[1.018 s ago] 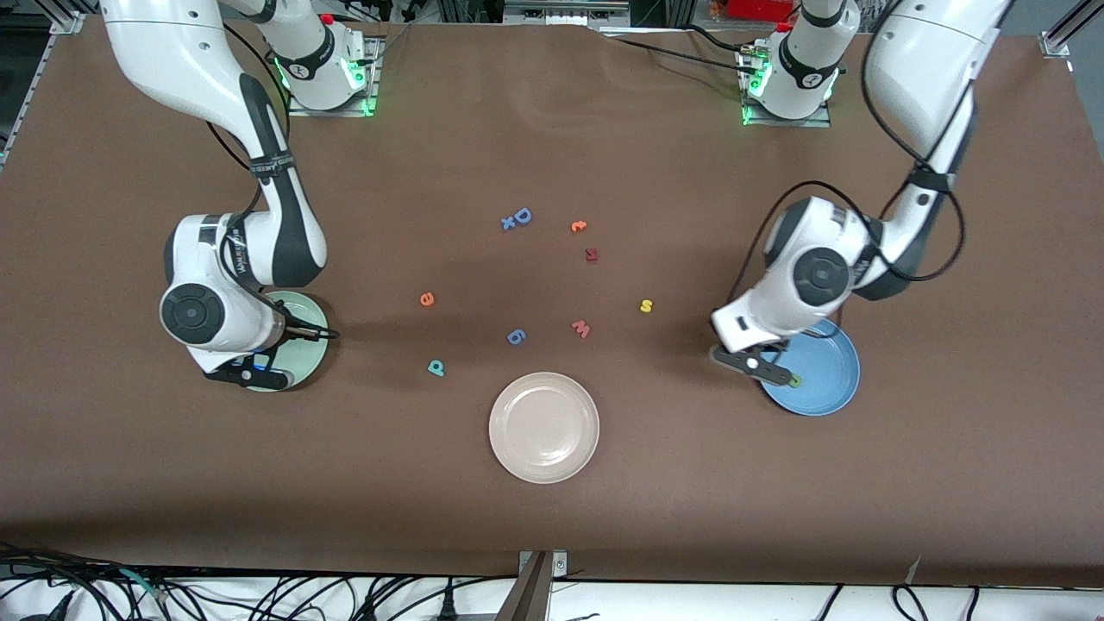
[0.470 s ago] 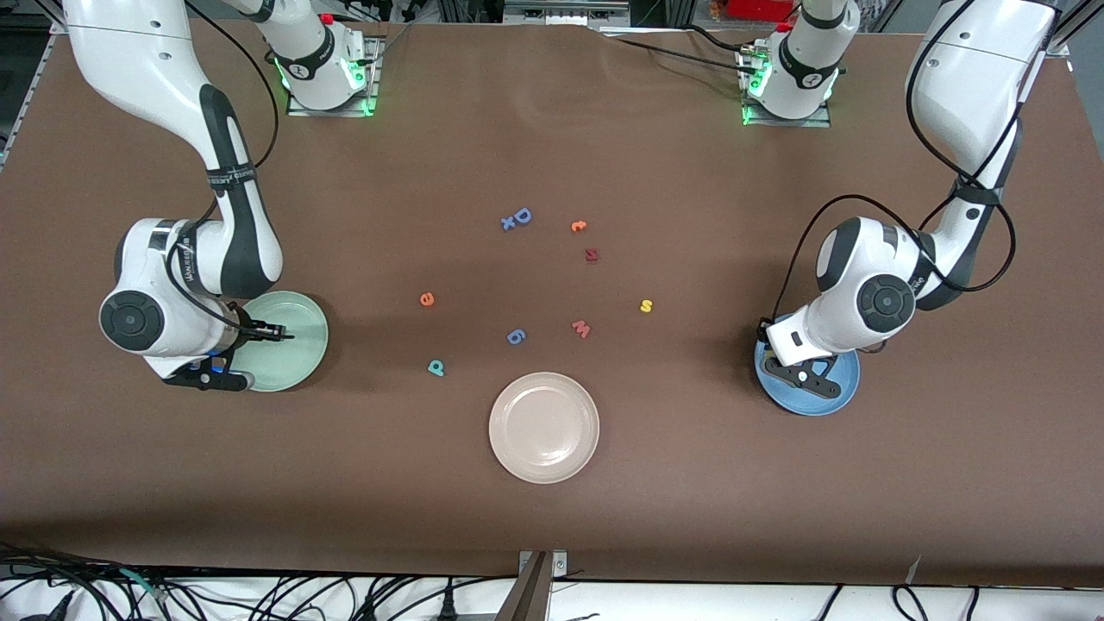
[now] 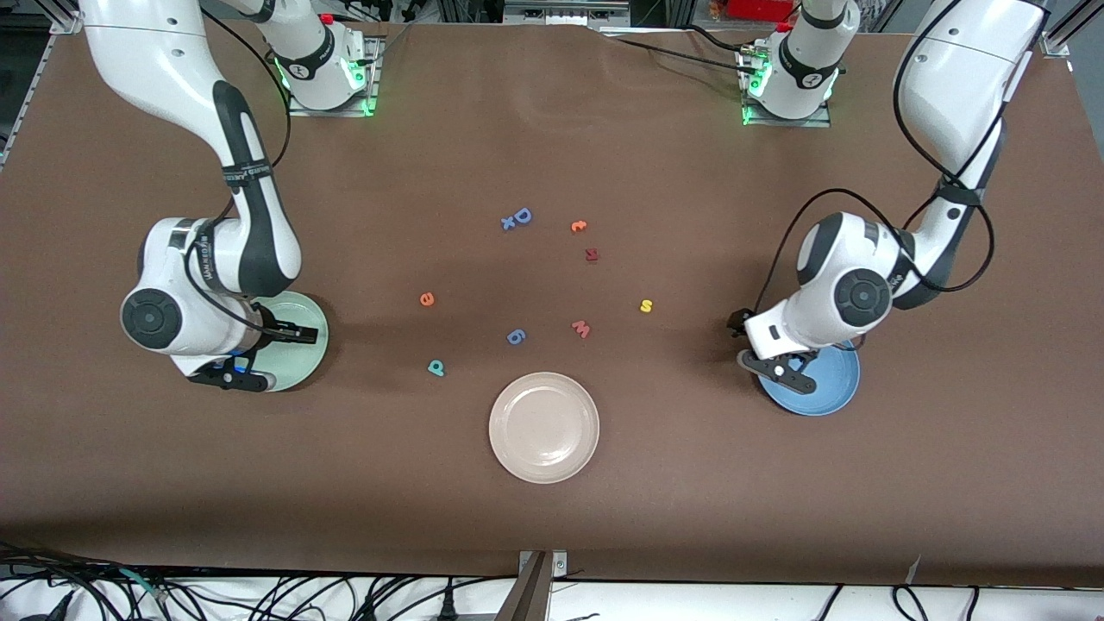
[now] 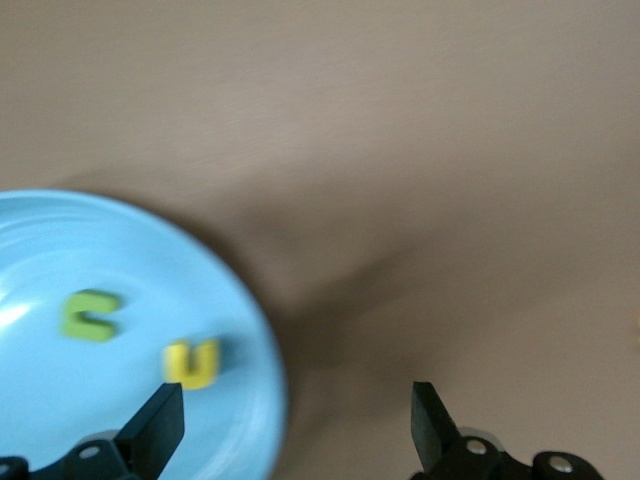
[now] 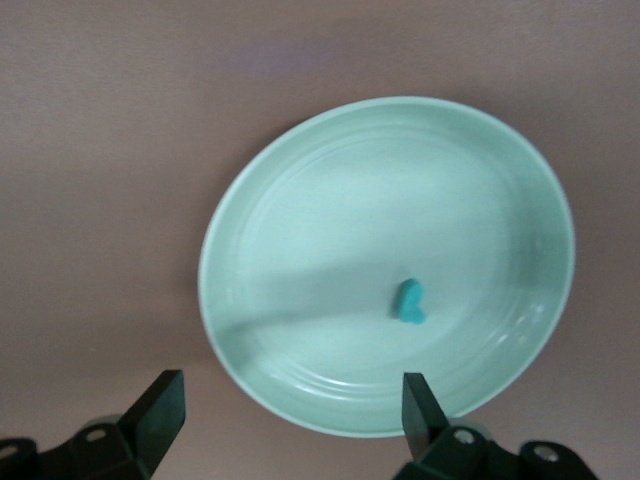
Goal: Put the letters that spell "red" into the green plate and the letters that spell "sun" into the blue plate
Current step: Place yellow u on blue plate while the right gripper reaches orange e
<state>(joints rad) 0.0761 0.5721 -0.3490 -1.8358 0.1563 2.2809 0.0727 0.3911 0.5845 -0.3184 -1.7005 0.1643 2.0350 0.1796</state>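
The green plate [image 5: 300, 200] [image 3: 309, 347] holds the teal "r" [image 5: 409, 301]. My right gripper [image 5: 290, 405] [image 3: 259, 354] hangs open over its rim, holding nothing. In the blue plate [image 4: 60, 400] [image 3: 830, 385] lie the green "n" [image 4: 90, 315] and the yellow "u" [image 4: 192, 362]. My left gripper [image 4: 295, 425] [image 3: 759, 347] is open and straddles that plate's rim. On the table between the plates lie the orange "e" [image 3: 426, 299], the teal "d" [image 3: 436, 368] and the yellow "s" [image 3: 646, 305].
A beige-white plate [image 3: 543, 466] sits mid-table, nearest the front camera. Other letters lie mid-table: blue "D" [image 3: 520, 217], orange "c" [image 3: 578, 226], a dark red letter [image 3: 591, 254], pinkish "w" [image 3: 580, 329], blue "6" [image 3: 515, 336].
Both grippers have gone from shut to open. The yellow "u" has dropped from the left gripper into the blue plate. Both arms swung outward, then back toward the table's middle.
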